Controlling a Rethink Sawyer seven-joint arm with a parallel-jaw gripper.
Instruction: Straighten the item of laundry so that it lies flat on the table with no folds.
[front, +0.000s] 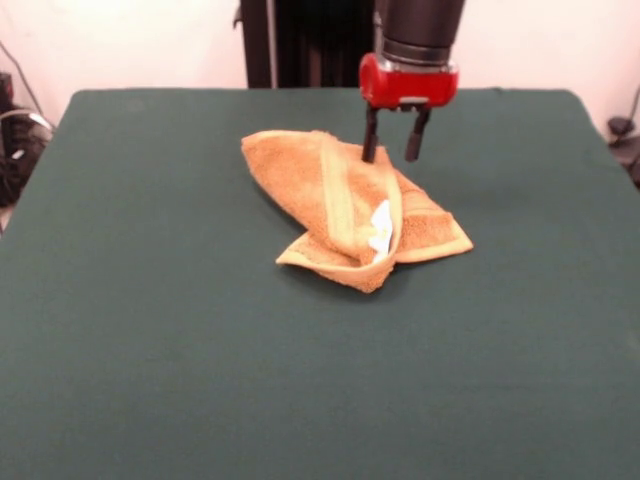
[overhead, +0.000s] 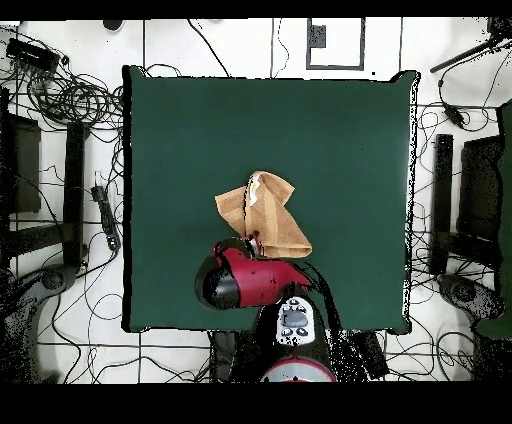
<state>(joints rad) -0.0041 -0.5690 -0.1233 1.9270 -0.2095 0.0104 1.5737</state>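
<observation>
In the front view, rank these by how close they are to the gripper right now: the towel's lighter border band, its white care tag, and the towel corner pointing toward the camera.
1. lighter border band, beside the gripper, running down the towel just left of the tips.
2. white care tag, lower, mid-fold.
3. towel corner, bottom tip, closest to the camera.

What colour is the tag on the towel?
White; the tag shows best in the front view, on the folded towel.
</observation>
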